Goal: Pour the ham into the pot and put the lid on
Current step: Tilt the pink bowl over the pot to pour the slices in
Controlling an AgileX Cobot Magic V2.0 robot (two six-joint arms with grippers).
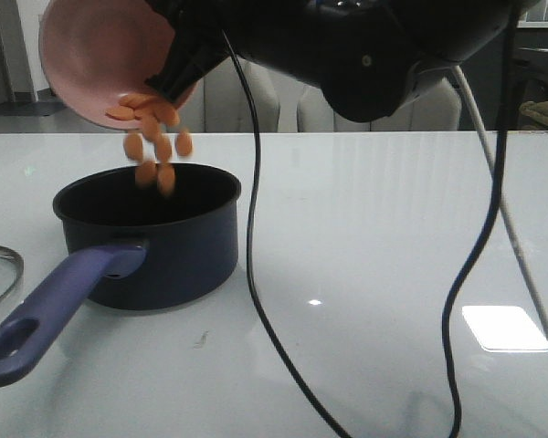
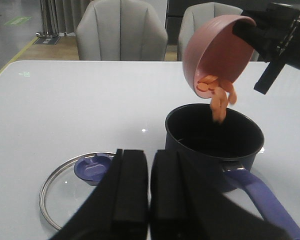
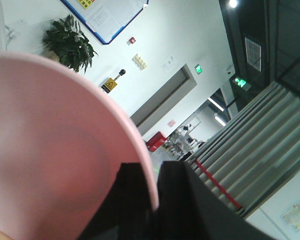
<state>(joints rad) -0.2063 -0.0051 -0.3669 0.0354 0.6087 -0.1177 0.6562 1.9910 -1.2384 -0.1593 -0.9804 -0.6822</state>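
The pink bowl (image 1: 96, 50) is tipped over the dark navy pot (image 1: 155, 242), held by its rim in my right gripper (image 1: 178, 68). Orange-pink ham slices (image 1: 151, 137) slide off the bowl's lip and fall into the pot's black inside. In the left wrist view the bowl (image 2: 215, 55) hangs above the pot (image 2: 215, 135), ham (image 2: 217, 102) mid-fall. The glass lid (image 2: 72, 187) with its blue knob lies flat on the table left of the pot, just beyond my left gripper (image 2: 150, 190), which is shut and empty. In the right wrist view the fingers (image 3: 177, 200) pinch the bowl's rim (image 3: 140, 150).
The pot's purple-blue handle (image 1: 50, 306) points toward the table's front left. Black cables (image 1: 256, 274) hang from the right arm down to the table in front of the pot. Grey chairs (image 2: 120, 32) stand behind the white table (image 1: 374, 210).
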